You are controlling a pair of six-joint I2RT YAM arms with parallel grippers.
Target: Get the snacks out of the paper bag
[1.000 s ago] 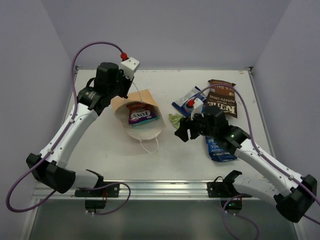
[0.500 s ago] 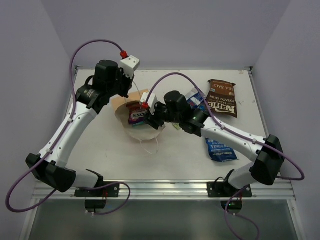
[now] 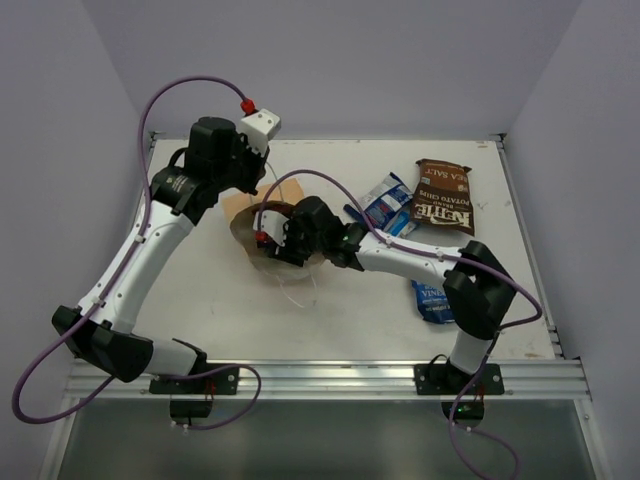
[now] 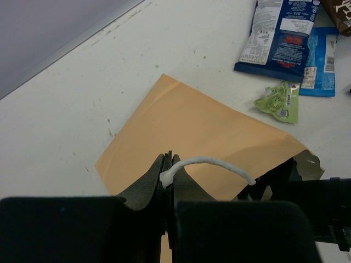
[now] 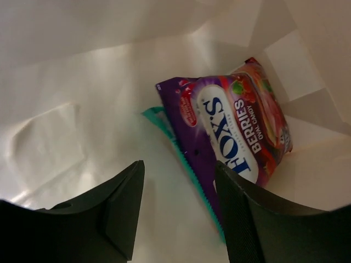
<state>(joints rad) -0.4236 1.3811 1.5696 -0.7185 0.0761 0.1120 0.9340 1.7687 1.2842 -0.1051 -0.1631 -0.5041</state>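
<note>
We are holding our right fingers [image 5: 123,211] open inside the bag [image 5: 82,82]; the purple candy [image 5: 236,129] is lying just ahead, right of centre, its length slanting away. Our left fingers [image 4: 147,186] are pinching the handle [image 4: 211,163].

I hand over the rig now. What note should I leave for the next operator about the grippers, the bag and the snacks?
Left gripper: shut on the string handle of the paper bag.
Right gripper: open, inside the bag, close to the purple candy bag, gripping nothing.
Done: brown chip bag, blue-white packet, dark-blue chip bag and green wrapper lie on the table, outside the bag.
Left: the purple candy bag and the teal bag under it are in the bag; take both out.
</note>
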